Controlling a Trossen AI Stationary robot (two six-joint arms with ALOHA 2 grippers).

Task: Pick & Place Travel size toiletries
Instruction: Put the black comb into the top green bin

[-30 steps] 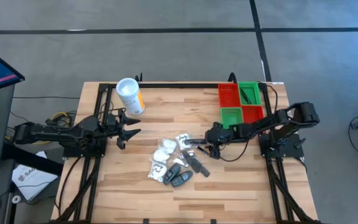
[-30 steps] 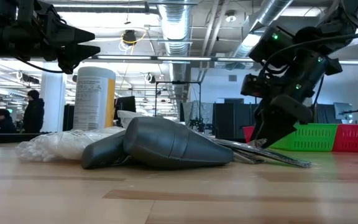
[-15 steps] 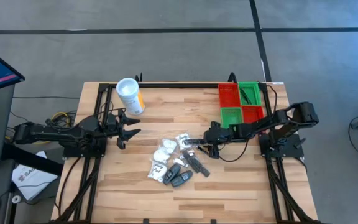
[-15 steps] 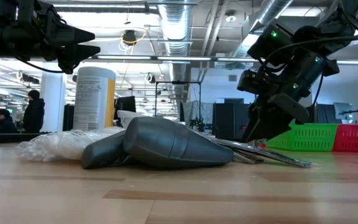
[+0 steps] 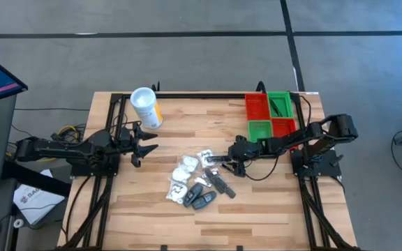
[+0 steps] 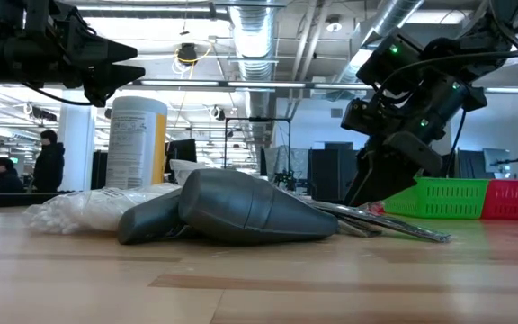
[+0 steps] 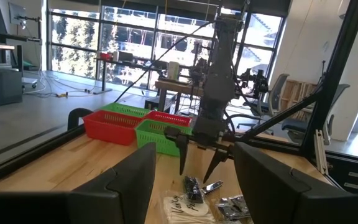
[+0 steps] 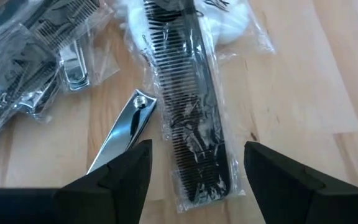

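Observation:
The travel size toiletries (image 5: 197,183) lie in a heap on the table's middle: white clear-wrapped packets (image 5: 184,171), dark grey tubes (image 6: 241,211), a black comb in a clear wrap (image 8: 191,124) and a bare metal nail clipper (image 8: 120,134). My right gripper (image 5: 223,160) is open at the heap's right side and points down. Its fingers stand on either side of the wrapped comb in the right wrist view (image 8: 197,152), touching nothing. My left gripper (image 5: 147,144) waits open above the table's left side.
A white canister with a yellow label (image 5: 146,107) stands at the far left. Red and green bins (image 5: 271,115) sit at the far right, behind my right arm. People show in the room beyond the table.
My right gripper has moved a little toward the table's left edge, closer over the heap. The toiletries have stayed where they were.

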